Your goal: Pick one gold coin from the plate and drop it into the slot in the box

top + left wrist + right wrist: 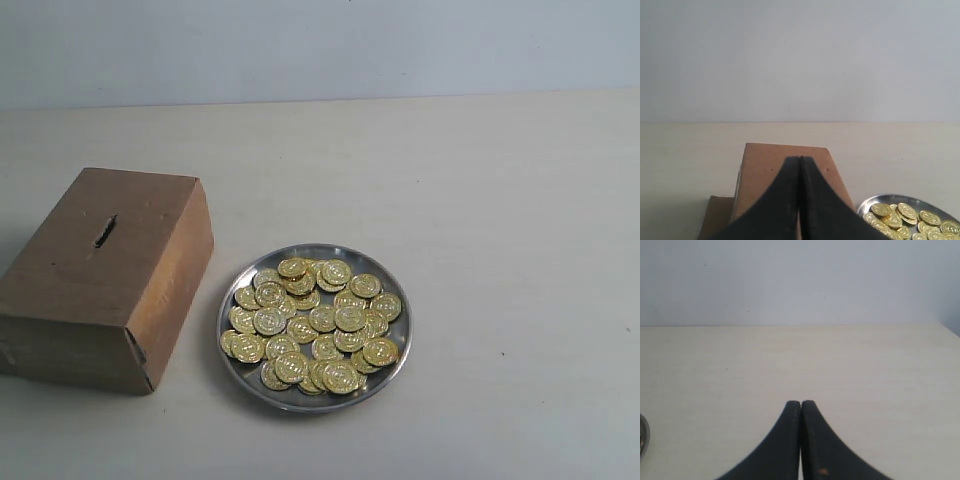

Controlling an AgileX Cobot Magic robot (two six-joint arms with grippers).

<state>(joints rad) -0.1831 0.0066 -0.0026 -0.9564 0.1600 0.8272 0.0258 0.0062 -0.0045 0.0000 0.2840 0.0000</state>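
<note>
A round silver-grey plate sits near the middle of the table, heaped with several gold coins. To its left stands the brown box, its dark slot on the broad top face. Neither arm shows in the exterior view. In the left wrist view my left gripper is shut and empty, with the box behind its tips and the plate with coins off to one side. My right gripper is shut and empty over bare table; only the plate's rim shows there.
The pale tabletop runs back to a light wall. A flat brown flap lies beside the box in the left wrist view.
</note>
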